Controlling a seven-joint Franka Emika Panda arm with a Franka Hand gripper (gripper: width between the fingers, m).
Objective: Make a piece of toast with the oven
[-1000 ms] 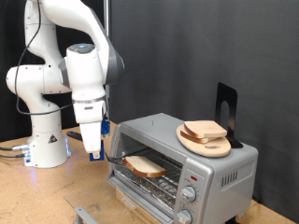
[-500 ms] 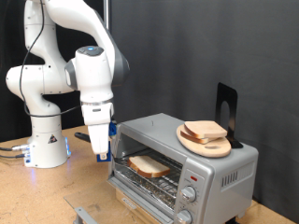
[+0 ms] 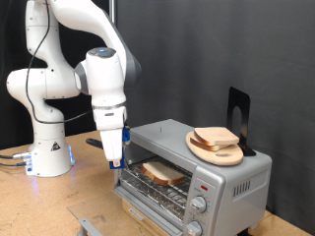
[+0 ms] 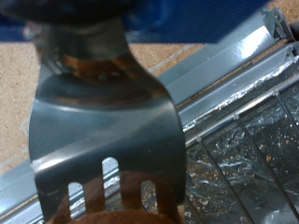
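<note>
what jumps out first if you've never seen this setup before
The white robot arm dominates the exterior view's left, its end effector hanging low at the open front of the silver oven. A slice of toast lies on the spatula over the rack inside, and two more slices sit stacked on a round wooden plate on the oven's top. The wrist view is filled by a slotted metal spatula over the oven's open door.

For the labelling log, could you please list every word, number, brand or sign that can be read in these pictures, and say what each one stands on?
No text can be read in either view.
Robot base: a small triangular warning sign, its symbol too small to make out.
Oven: a red mark on the front panel above the two knobs, too small to read; no legible dial numbers.
Wrist view: only the metal spatula and the oven's tray, no lettering.
</note>
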